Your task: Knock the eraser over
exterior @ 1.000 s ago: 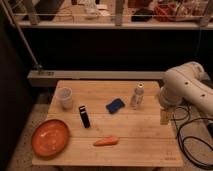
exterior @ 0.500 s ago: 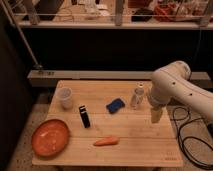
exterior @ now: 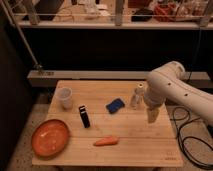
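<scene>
The arm has been swung in from the right edge of the surface [exterior: 127,129] over the last second, and the hand [exterior: 151,117] is now hung well above the boards, just right of the small pale bottle [exterior: 136,96]. Whether the hand is apart or together cannot be told.

The eraser [exterior: 84,116] has not been moved: it is stood upright left of centre, well apart from the hand, between the white cup [exterior: 65,98] and the carrot [exterior: 106,141]. The approach is judged to be only begun, with contact not yet made.

Materials:
- The eraser is a narrow black block, matte, with a pale top edge.
- A flat blue rounded pad [exterior: 115,105] is laid between eraser and bottle.
- The carrot is tapered and orange.
- A shallow orange plate [exterior: 50,137], glossy, is set front left.
- The surface is made of pale wood planks.
</scene>
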Motion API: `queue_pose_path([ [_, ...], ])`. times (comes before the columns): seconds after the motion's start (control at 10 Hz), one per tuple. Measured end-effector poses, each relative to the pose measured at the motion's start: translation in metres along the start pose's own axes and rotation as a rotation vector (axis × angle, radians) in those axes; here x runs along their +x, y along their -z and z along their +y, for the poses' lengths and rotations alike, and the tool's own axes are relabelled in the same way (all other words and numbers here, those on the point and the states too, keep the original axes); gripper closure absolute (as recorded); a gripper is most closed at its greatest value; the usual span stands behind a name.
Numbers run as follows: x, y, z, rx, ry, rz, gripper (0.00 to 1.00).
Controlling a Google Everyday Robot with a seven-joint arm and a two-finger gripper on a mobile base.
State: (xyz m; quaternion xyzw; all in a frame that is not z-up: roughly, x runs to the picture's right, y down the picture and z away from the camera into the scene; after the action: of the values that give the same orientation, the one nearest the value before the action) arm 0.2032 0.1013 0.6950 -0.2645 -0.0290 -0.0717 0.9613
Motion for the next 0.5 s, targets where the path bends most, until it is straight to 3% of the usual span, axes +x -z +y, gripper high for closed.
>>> queue_pose_path([
  [0.1,-0.012,-0.001,-0.003,0.003,0.022,-0.006,0.2],
  [0.5,-0.025,-0.007,-0.003,0.018,0.08,-0.019,0.2],
])
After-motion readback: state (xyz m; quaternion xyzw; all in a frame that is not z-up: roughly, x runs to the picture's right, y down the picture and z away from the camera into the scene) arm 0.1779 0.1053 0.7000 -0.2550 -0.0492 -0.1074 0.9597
